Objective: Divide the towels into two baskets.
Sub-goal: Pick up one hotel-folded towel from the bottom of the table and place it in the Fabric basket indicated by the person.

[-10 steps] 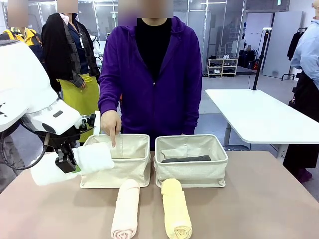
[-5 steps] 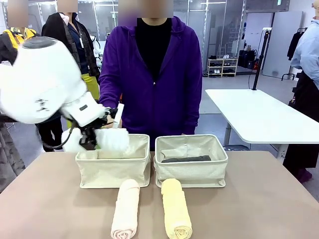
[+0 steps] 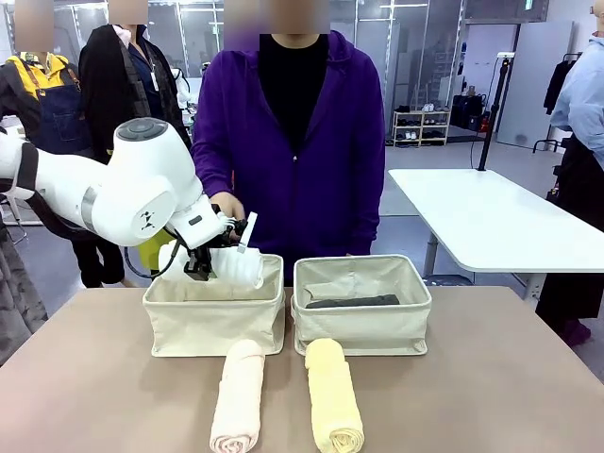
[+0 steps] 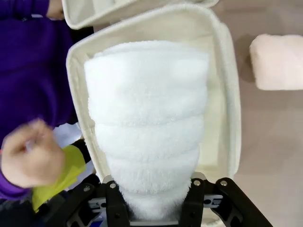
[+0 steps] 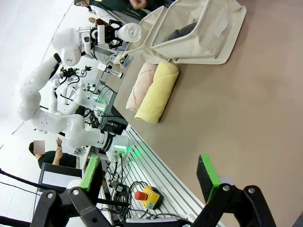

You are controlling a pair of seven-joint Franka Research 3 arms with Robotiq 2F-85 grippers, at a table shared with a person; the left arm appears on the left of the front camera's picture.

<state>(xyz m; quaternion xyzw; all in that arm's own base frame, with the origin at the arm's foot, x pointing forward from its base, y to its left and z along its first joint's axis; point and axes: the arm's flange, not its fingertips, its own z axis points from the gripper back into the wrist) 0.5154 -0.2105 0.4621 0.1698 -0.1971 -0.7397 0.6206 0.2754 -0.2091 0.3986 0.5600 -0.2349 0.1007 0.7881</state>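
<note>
My left gripper (image 3: pixel 201 267) grips the white towel (image 3: pixel 237 267), holding it over the open top of the left basket (image 3: pixel 215 326). In the left wrist view the white towel (image 4: pixel 149 123) rises from between the fingers of the left gripper (image 4: pixel 151 210), with the basket's rim (image 4: pixel 232 118) around it. The right basket (image 3: pixel 361 326) holds a dark grey towel (image 3: pixel 352 302). A pink-cream towel (image 3: pixel 236 396) and a yellow towel (image 3: pixel 333 396) lie on the table in front of the baskets. My right gripper (image 5: pixel 150 175) is open and empty, above bare table, well away from the yellow towel (image 5: pixel 156 92).
A person in a purple hoodie stands behind the baskets, one hand (image 3: pixel 227 206) raised just above my left gripper. The brown table (image 3: pixel 491 377) has free room to the right and left of the towels. Other people stand farther back.
My left arm has swung the white towel from left of the basket up and over the left basket's opening. The person's hand has lifted off the basket's rim.
</note>
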